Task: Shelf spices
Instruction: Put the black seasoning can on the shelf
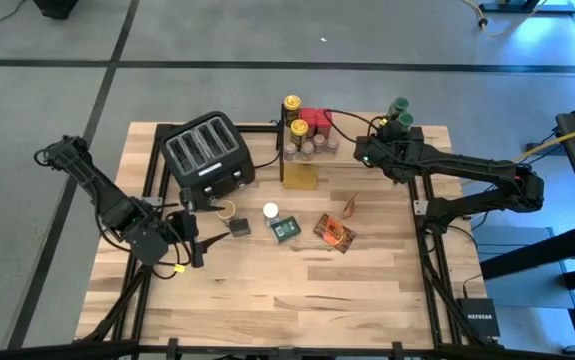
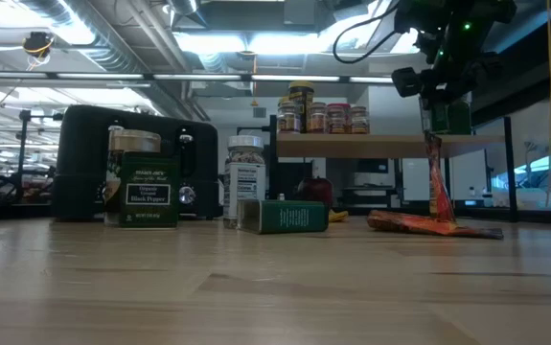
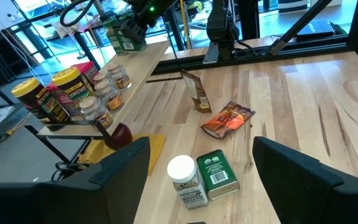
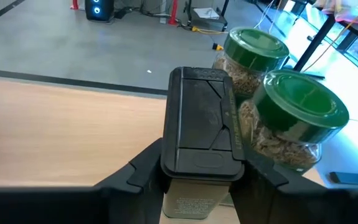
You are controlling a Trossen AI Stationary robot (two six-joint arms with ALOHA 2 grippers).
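The shelf (image 2: 380, 146) stands at the far middle of the table, with several spices (image 2: 318, 115) grouped on its left end. Two green-lidded jars (image 4: 303, 106) stand on its right end. My right gripper (image 4: 203, 174) is at that right end, shut on a green tin with a dark flip lid (image 4: 203, 118), close beside the jars. My left gripper (image 3: 200, 168) hovers open over the table's near left, holding nothing. A white-lidded jar (image 1: 270, 211), a green tin (image 1: 285, 230) and a foil packet (image 1: 334, 233) lie on the tabletop. My right gripper pinches the dark-lidded tin between its two fingers, on two opposite sides just below the lid (image 4: 166, 186). The fingers come slanting down from the table's right side. The tin stands upright, and in the low view its bottom (image 2: 450, 132) sits on the shelf's plank.
A black four-slot toaster (image 1: 207, 155) stands at the far left. A second packet (image 1: 352, 205) stands upright by the shelf, and a small dark tin (image 1: 239, 227) and a jar (image 1: 227, 209) sit near the toaster. A yellow pad (image 1: 300, 177) lies under the shelf.
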